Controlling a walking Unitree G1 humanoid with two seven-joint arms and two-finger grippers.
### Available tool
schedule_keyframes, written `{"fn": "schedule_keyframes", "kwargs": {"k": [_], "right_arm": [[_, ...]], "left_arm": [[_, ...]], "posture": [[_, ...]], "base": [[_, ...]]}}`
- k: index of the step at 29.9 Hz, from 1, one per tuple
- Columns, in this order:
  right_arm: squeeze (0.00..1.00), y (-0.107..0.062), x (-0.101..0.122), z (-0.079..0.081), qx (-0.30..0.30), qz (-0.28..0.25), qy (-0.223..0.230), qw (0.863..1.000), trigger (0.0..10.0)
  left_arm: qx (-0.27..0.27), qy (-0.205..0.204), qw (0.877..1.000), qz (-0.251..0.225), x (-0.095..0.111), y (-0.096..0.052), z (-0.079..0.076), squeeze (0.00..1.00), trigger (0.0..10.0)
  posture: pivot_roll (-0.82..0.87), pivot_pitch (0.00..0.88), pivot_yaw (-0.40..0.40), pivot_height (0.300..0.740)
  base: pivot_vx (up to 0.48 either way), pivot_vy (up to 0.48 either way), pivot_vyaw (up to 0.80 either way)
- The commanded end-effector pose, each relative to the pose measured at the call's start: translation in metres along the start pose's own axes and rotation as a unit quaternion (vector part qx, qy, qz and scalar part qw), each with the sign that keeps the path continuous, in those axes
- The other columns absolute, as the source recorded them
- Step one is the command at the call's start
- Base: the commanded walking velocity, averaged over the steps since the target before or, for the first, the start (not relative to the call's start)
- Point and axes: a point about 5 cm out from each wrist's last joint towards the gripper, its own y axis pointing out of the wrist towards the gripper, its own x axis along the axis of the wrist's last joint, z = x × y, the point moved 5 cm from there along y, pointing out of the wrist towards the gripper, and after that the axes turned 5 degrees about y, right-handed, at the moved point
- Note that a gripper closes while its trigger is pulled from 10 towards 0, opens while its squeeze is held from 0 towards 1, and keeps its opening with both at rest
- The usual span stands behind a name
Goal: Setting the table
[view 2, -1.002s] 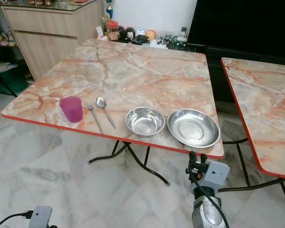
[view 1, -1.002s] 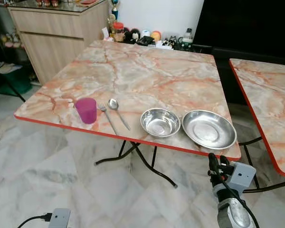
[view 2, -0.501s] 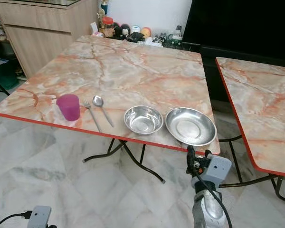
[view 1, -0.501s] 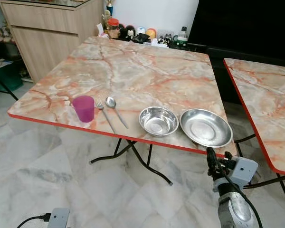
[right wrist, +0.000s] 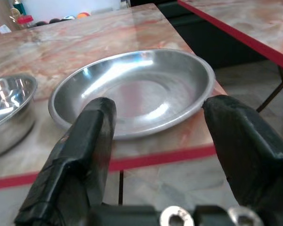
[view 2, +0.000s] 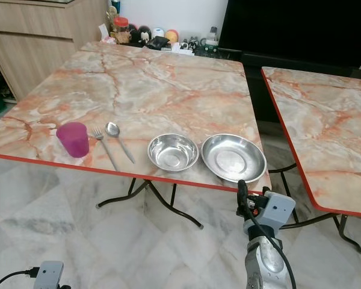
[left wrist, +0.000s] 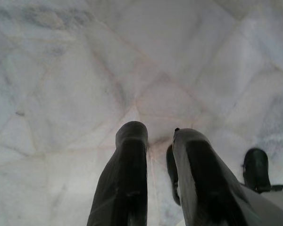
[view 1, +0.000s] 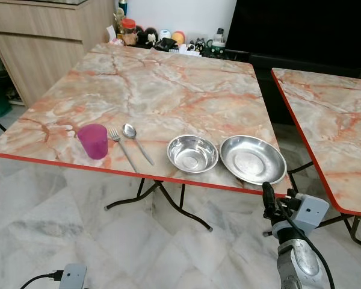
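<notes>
- Since a second ago the whole scene shifted in the head views, which is camera motion; the right end effector (view 2: 241, 194) stayed near the tabletop (view 1: 168, 78) edge, while the dishes kept their row.
- No brand, label or writing could be read anywhere; the jars and toys (view 1: 162, 39) at the far edge were too small to make out.
- Near the front edge, from left to right, sat a cup (view 1: 93, 141), fork (view 1: 121, 148), spoon (view 1: 136, 141), bowl (view 1: 192, 153) and plate (view 1: 253, 159), each apart from the next.
- In the right wrist view the right end effector's fingers (right wrist: 87, 141) stood wide apart, just short of the plate's near rim, holding nothing.
- Hanging over the marble floor (left wrist: 85, 70), the left end effector (left wrist: 158, 141) had its fingers narrowly parted.
- A second tabletop (view 1: 331, 114) on the right was cut off by the frame.
</notes>
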Motion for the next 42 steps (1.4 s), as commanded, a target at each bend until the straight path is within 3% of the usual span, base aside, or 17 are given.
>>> {"fn": "schedule_keyframes", "kwargs": {"k": [1, 9, 18, 26, 34, 42], "right_arm": [[0.0, 0.002, 0.001, 0.002, 0.002, -0.003, 0.003, 1.0, 10.0], [0.0, 0.004, 0.002, 0.005, 0.006, -0.005, 0.007, 1.0, 10.0], [0.0, 0.003, 0.005, 0.006, 0.009, -0.015, 0.011, 1.0, 10.0], [0.0, -0.007, 0.009, -0.004, -0.011, -0.02, 0.017, 1.0, 10.0], [0.0, -0.018, 0.009, -0.016, -0.051, -0.007, 0.085, 0.995, 10.0], [0.0, -0.017, 0.001, -0.02, -0.078, 0.022, 0.141, 0.987, 10.0]], "left_arm": [[0.002, -0.003, 1.0, 0.01, -0.009, -0.002, 0.002, 0.0, 10.0], [0.001, -0.004, 1.0, 0.012, -0.011, -0.003, 0.003, 0.0, 10.0], [0.005, -0.005, 1.0, 0.011, -0.013, -0.004, 0.002, 0.0, 10.0], [0.005, -0.004, 1.0, 0.013, -0.016, -0.004, 0.001, 0.0, 10.0], [0.005, -0.002, 1.0, 0.014, -0.017, -0.005, 0.002, 0.0, 10.0], [0.001, 0.005, 1.0, 0.016, -0.018, -0.005, 0.003, 0.0, 10.0]], "posture": [[0.12, 0.093, -0.1, 0.74], [0.12, 0.084, -0.099, 0.74], [0.13, 0.079, -0.102, 0.74], [0.12, 0.086, -0.099, 0.74], [0.12, 0.095, -0.095, 0.74], [0.11, 0.097, -0.088, 0.74]], "base": [[0.296, 0.0, 0.0], [0.325, 0.0, 0.0], [0.054, 0.0, -0.55], [0.0, 0.0, 0.0], [0.0, 0.0, 0.0], [0.0, 0.0, 0.0]]}}
